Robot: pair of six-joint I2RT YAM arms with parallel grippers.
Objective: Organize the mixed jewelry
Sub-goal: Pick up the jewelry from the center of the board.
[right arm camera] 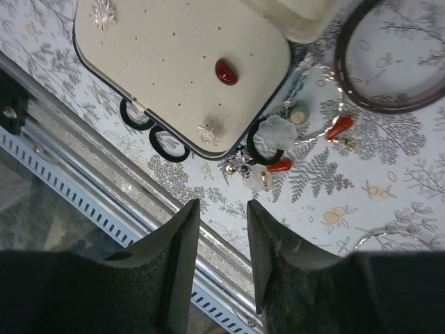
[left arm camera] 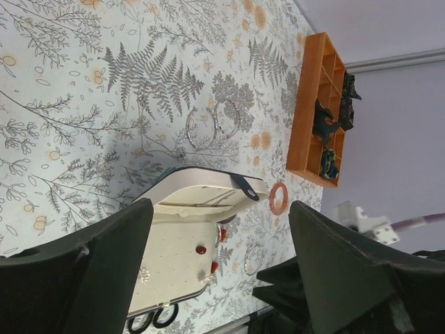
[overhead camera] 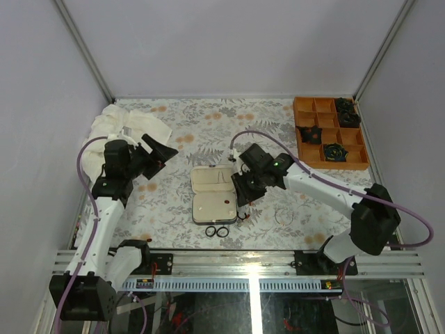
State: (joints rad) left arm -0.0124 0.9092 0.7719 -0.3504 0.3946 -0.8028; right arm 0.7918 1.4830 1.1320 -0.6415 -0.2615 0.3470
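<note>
The navy case (overhead camera: 211, 196) lies open at the table's middle, with a red bead (right arm camera: 225, 71) and small silver pieces on its cream lining (right arm camera: 167, 69). Two black rings (overhead camera: 216, 232) lie at its near edge, also in the right wrist view (right arm camera: 167, 145). A cluster of mixed jewelry (right arm camera: 277, 142), with red drops, a white flower and a black ring, lies beside the case's corner. A dark bangle (right arm camera: 389, 66) lies beyond it. My right gripper (overhead camera: 243, 200) hovers over this cluster, closing and still empty (right arm camera: 222, 223). My left gripper (overhead camera: 157, 154) is open and empty, left of the case (left arm camera: 221, 209).
An orange divided tray (overhead camera: 304, 142) with black rosettes stands at the back right. A crumpled white cloth (overhead camera: 125, 125) lies at the back left. Thin silver hoops (left arm camera: 212, 125) and a pinkish ring (left arm camera: 279, 198) lie beyond the case. Another silver hoop (overhead camera: 283, 216) lies right of it.
</note>
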